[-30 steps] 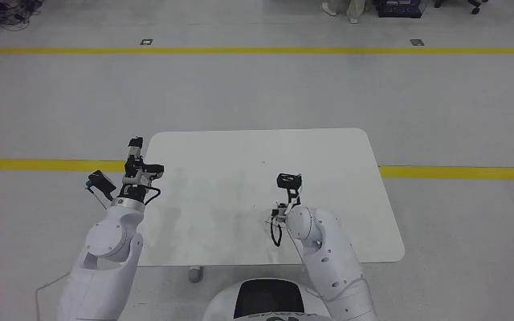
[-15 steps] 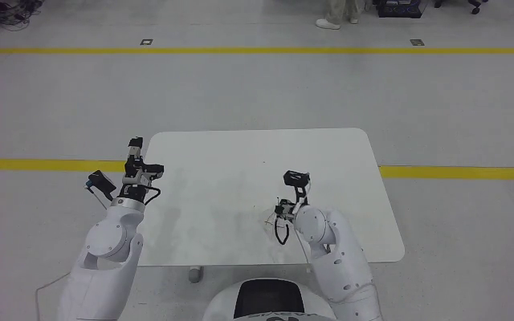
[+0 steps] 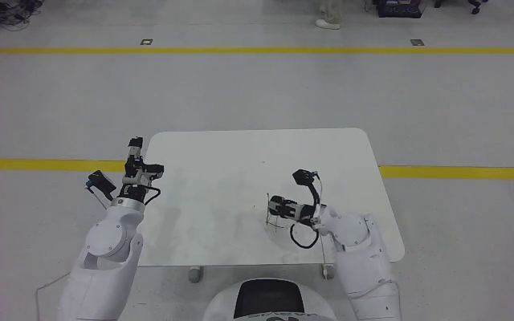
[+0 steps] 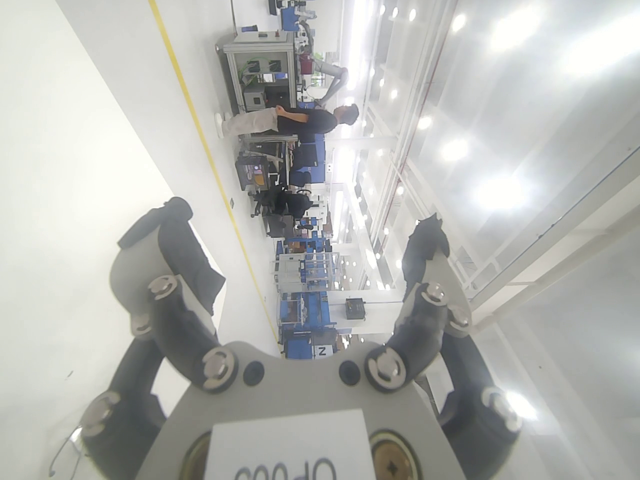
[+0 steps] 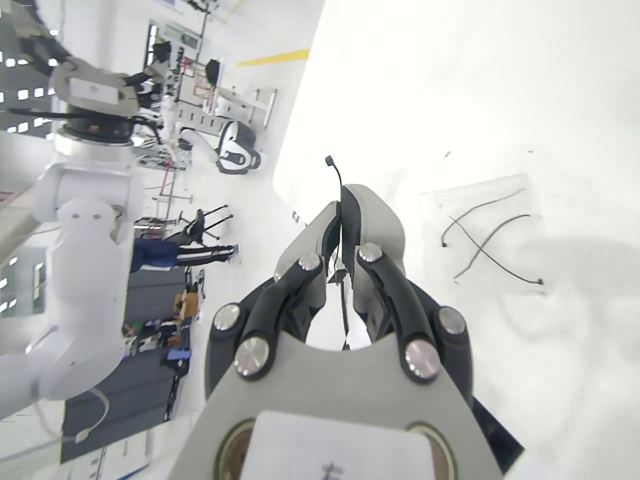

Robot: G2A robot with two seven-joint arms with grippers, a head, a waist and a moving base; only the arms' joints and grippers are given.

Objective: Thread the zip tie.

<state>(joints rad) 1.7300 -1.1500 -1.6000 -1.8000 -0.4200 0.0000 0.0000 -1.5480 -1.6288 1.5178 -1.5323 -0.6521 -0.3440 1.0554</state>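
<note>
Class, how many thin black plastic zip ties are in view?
4 zip ties: one zip tie clamped in the right gripper; three zip ties, two of them crossed, lying on the white table, where another may overlap unseen.

Left label [image 4: 285,444]: white sticker on the mount plate of the left gripper [image 4: 300,219]. It bears one row of dark characters, upside down in the left wrist view and cut by the frame edge, so they are not legible in full.

Right label [image 5: 340,444]: white sticker on the mount plate of the right gripper [image 5: 341,209]. A few dark marks show, too partial to read.

Small sign [image 4: 322,350]: white plate on a blue cabinet [image 4: 300,349] in the hall behind, carrying a single dark capital letter.
</note>
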